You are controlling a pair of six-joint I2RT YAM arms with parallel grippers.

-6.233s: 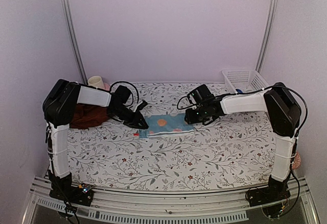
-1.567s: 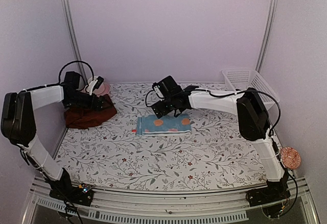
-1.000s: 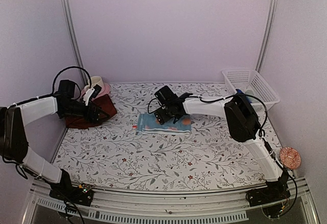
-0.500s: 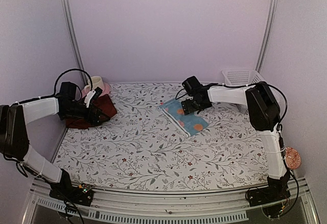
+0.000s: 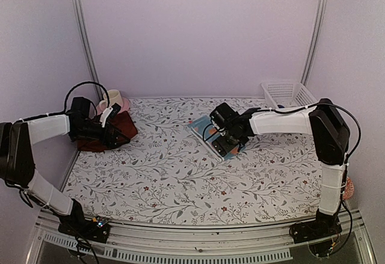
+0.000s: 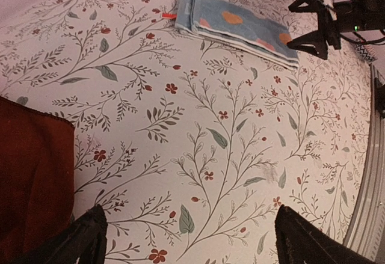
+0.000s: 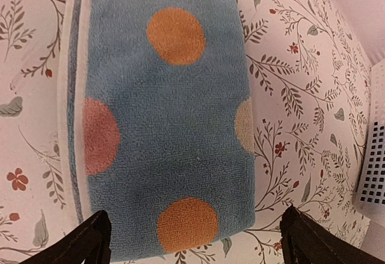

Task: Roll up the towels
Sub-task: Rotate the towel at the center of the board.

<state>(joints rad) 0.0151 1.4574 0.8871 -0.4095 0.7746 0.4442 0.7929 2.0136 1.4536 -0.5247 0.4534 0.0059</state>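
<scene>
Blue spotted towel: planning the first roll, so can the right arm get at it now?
Probably yes: the right gripper hangs right above the blue spotted towel, jaws wide open, and nothing lies on the towel or between them.

no text readable in any view, small red tag (image 6: 169, 15) on the blue towel (image 6: 240, 26) edge, too small to show any writing

The light-blue towel (image 7: 168, 132), centre of the right wrist view, is terry cloth with a short, nubby, matt pile. The maroon towel (image 6: 30, 186), lower left of the left wrist view, is soft, dull cloth. The floral table covering (image 6: 228, 156) looks smooth and matt. The basket (image 5: 289, 89), upper right of the top view, is white plastic lattice
</scene>
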